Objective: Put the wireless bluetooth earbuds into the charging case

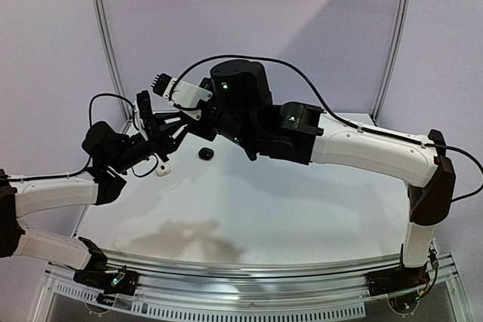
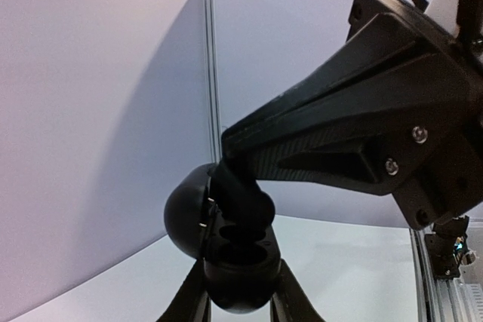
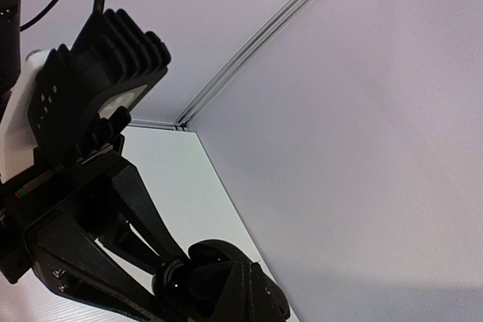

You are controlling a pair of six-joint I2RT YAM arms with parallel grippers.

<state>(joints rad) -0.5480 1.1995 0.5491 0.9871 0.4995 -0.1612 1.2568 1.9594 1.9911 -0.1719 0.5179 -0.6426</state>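
Observation:
The black charging case (image 2: 240, 265) is held up off the table with its lid (image 2: 183, 213) swung open to the left. My left gripper (image 2: 240, 295) is shut on its body from below. My right gripper (image 2: 243, 190) comes in from the upper right, shut, with its fingertips at the case's wells. In the right wrist view the right gripper (image 3: 226, 286) meets the case (image 3: 205, 256) at the bottom edge. From above, the left gripper (image 1: 160, 136) and right gripper (image 1: 176, 130) meet over the table's far left.
A small black oval piece (image 1: 204, 154) lies on the white table (image 1: 302, 209) just right of the grippers. A small white piece (image 1: 163, 171) lies below the left gripper. Grey walls (image 1: 60, 50) close in behind and to the left.

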